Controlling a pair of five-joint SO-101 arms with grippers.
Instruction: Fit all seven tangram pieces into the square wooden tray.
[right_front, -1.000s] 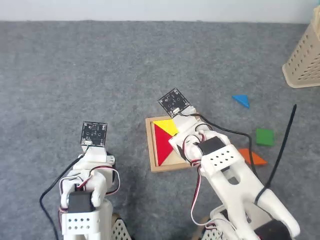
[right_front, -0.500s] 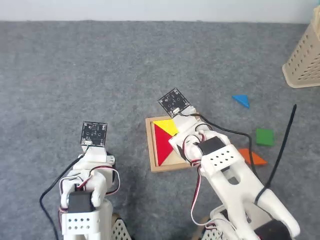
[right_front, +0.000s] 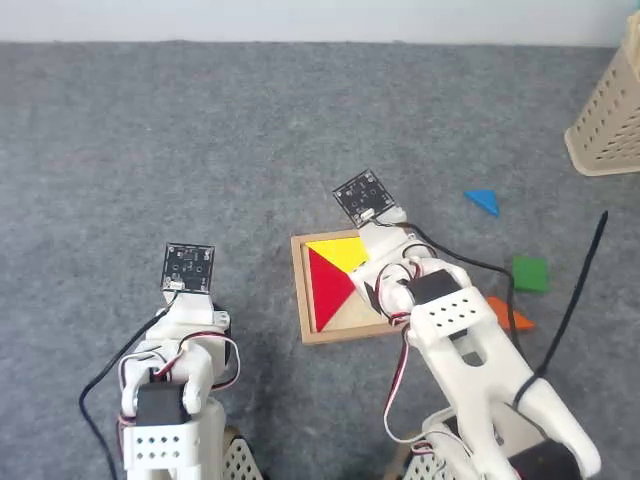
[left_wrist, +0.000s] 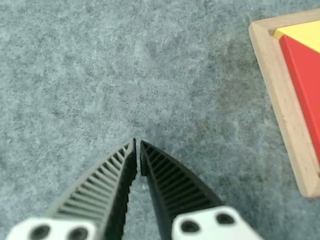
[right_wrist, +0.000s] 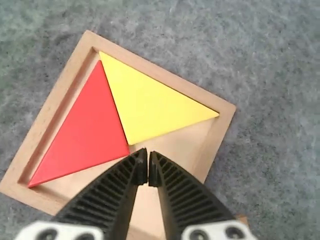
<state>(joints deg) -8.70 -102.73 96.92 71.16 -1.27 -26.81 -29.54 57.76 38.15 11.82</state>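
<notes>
Square wooden tray (right_front: 299, 290) at centre of high view, red triangle (right_front: 325, 285) and yellow triangle (right_front: 340, 252) seated edge to edge in its upper-left half — keeps the rest bare for more. Right gripper (right_wrist: 148, 156) over that bare wood, jaws together, empty. Left gripper (left_wrist: 138, 145) lower left over grey mat (left_wrist: 100, 60), jaws together too. Blue piece (right_front: 483, 201), green piece (right_front: 529, 273), orange piece (right_front: 524, 321) loose at right — probably next.

Left arm (right_front: 160, 440) and right arm (right_front: 480, 360): white shells, black servos, red-white wiring. Fingers (left_wrist: 105, 192) black, ribbed. Black cable (right_front: 575, 290) at 3 o'clock.
</notes>
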